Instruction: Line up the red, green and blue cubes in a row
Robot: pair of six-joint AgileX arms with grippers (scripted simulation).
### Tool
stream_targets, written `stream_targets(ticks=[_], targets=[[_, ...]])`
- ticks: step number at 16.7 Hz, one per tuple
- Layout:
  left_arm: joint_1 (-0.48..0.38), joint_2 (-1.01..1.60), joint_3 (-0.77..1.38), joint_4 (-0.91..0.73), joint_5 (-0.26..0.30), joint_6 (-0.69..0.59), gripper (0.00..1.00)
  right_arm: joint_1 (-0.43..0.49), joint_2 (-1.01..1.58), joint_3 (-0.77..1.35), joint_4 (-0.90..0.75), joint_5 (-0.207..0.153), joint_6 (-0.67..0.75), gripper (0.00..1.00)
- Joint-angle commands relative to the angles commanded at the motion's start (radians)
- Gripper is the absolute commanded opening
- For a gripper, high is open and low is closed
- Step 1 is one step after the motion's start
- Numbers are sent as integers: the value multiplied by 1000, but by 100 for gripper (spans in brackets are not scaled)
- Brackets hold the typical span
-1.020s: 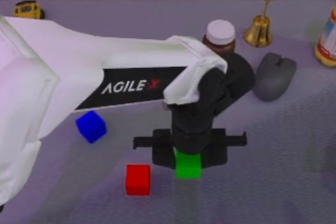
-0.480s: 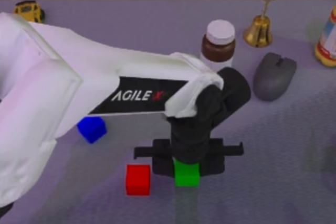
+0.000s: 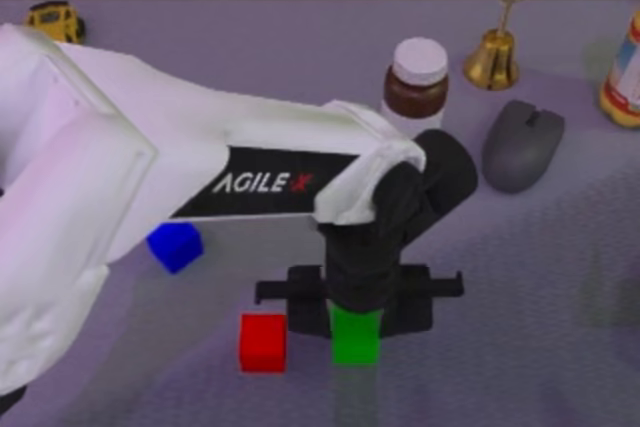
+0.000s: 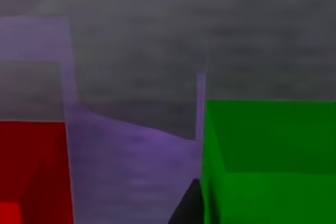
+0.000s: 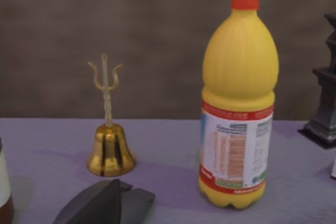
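Top view: left gripper [image 3: 356, 315] closed around the green cube [image 3: 356, 336], just beside the red cube [image 3: 263, 342].

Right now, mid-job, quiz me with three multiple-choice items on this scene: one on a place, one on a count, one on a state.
1. Where is the small matte blue cube?
A. Beside the grey mouse
B. Partly under the white left arm, apart from the other two cubes
C. Touching the red cube

2. How many small cubes show in the top view?
A. Two
B. Three
C. Four

3. How does the small matte green cube stand?
A. Stacked on the red cube
B. Tipped against the jar
C. On the purple table between the left gripper jaws, to the right of the small matte red cube, a gap between them

Answers: 1 B, the arm overlaps its edge; 2 B, red, green, blue; 3 C, table shows between the two cubes in the left wrist view.
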Motion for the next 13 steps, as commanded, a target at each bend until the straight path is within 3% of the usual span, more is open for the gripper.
stream_targets(ticks=[3, 4, 13], targets=[[0, 0, 0, 0, 0, 0, 98, 0, 0, 0, 0, 0, 0, 100], [0, 0, 0, 0, 0, 0, 100, 0, 0, 0, 0, 0, 0, 100], [1, -1, 3, -4, 0, -1, 100, 0, 0, 0, 0, 0, 0, 100]])
